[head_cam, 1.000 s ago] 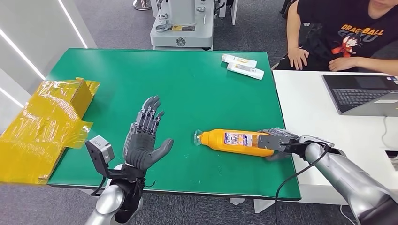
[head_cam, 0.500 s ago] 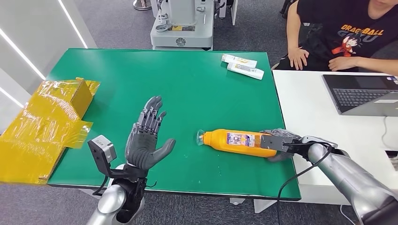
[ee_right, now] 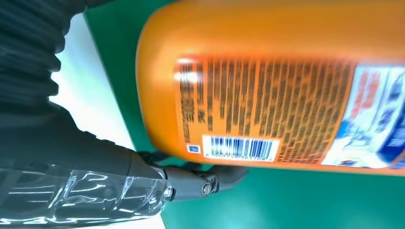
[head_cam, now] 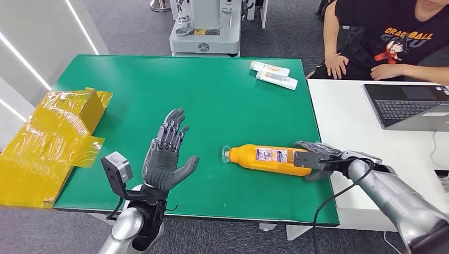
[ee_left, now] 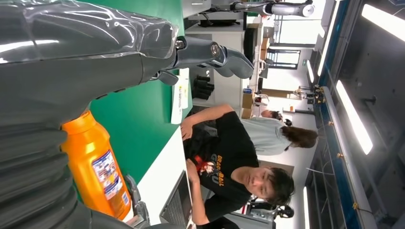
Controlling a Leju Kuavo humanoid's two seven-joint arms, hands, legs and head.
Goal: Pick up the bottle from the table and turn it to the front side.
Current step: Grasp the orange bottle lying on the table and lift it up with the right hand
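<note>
An orange bottle (head_cam: pixel 265 159) with a clear cap lies on its side on the green table (head_cam: pixel 212 100), cap toward the middle; its label with a barcode faces up. My right hand (head_cam: pixel 317 159) grips its base end near the table's right edge. In the right wrist view the bottle (ee_right: pixel 286 71) is close up, with a finger (ee_right: pixel 191 183) curled under it. My left hand (head_cam: pixel 165 156) hovers open, fingers spread, to the left of the cap and apart from it. The left wrist view shows the bottle (ee_left: pixel 98 171) beyond that hand's fingers (ee_left: pixel 210 50).
A yellow film-wrapped box (head_cam: pixel 47 137) sits at the table's left edge. Two white tubes (head_cam: pixel 272 74) lie at the far right corner. A white table (head_cam: pixel 344 127) with a laptop (head_cam: pixel 407 106) adjoins on the right, where a person (head_cam: pixel 392 37) sits.
The bottle and my right hand have shifted slightly to the right. My left hand has drifted a little to the right, still open.
</note>
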